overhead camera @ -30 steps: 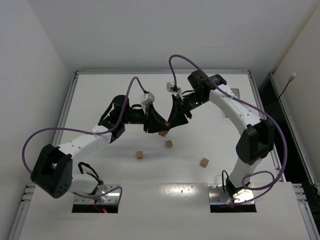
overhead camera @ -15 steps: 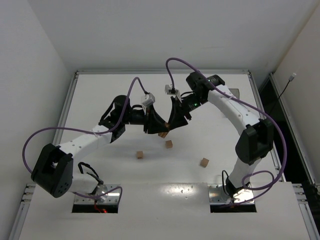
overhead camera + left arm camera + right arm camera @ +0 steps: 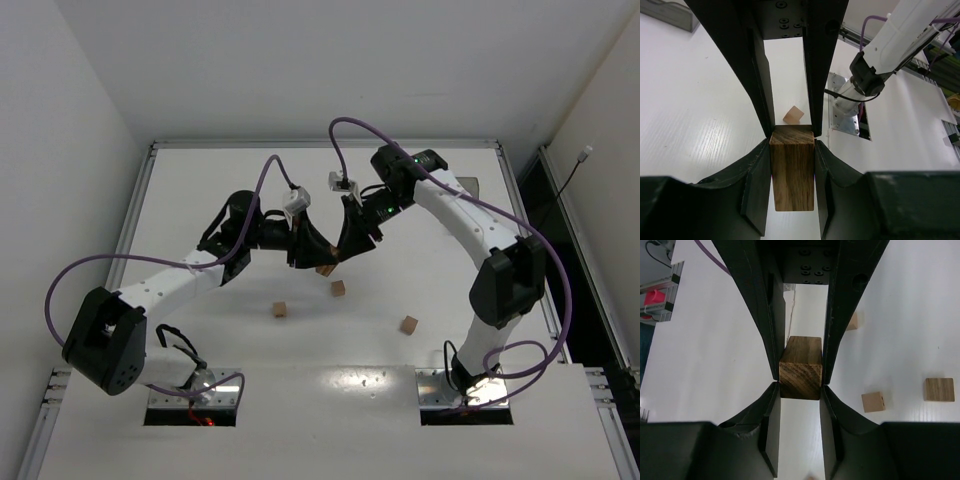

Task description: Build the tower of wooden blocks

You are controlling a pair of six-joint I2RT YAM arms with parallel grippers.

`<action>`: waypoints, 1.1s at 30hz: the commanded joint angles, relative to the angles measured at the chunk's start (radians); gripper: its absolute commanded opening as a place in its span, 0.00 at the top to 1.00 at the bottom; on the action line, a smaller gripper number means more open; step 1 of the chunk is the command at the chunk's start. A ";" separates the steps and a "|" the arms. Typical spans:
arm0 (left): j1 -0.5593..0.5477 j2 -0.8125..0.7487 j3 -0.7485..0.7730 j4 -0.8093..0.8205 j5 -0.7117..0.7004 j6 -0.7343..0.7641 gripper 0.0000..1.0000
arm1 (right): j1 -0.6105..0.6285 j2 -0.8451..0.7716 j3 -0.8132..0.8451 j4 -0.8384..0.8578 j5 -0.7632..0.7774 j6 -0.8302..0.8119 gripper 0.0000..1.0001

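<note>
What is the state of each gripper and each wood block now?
Left gripper: shut on left-held block.
Right gripper: shut on left-held block.
Left-held block: gripped.
Left loose block: lying free, unstacked.
Middle loose block: lying free, unstacked.
Right loose block: lying free, unstacked.

Standing here, I can make out no writing, label, brand, number or sign in any of the views.
</note>
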State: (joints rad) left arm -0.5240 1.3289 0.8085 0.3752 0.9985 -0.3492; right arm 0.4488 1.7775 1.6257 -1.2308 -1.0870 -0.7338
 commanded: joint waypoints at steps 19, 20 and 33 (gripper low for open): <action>-0.010 -0.004 0.067 -0.091 -0.057 0.099 0.40 | 0.015 -0.032 -0.012 0.007 0.027 -0.061 1.00; -0.010 -0.013 0.076 -0.149 -0.067 0.114 0.40 | 0.014 -0.032 -0.021 0.007 0.036 -0.061 1.00; 0.070 -0.197 -0.015 -0.528 -0.237 0.280 0.36 | -0.035 -0.076 -0.036 0.078 0.219 0.000 1.00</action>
State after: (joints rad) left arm -0.4789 1.1698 0.7956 -0.0158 0.8417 -0.1284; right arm 0.4202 1.7519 1.5764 -1.2171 -0.9047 -0.7555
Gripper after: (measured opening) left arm 0.627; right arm 0.262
